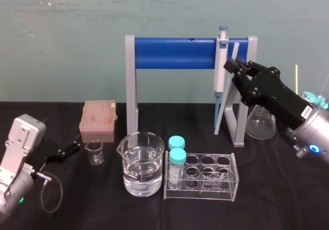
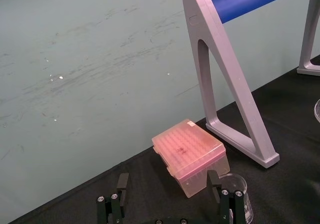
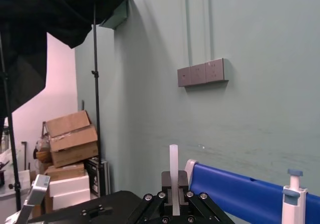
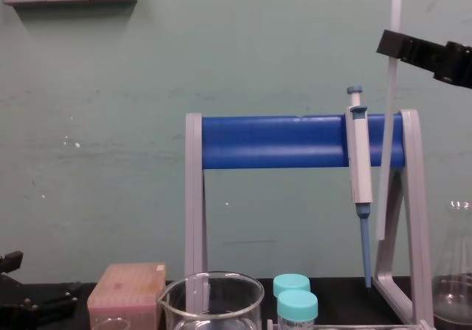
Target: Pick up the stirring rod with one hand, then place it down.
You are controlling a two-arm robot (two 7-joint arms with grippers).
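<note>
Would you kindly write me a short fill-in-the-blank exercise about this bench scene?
The right gripper grips the ___. The pipette hangs from the ___ bar. The tube rack holds ___ capped tubes. The jaws of the left gripper stand ___.
Answers: rod; blue; two; open.

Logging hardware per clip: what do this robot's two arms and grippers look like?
Right gripper: black, angular linkage body with visible screws and a small white label, on a silver wrist with a glowing blue ring. Left gripper: black, slim fingers, on a light grey boxy wrist with a looping dark cable.
</note>
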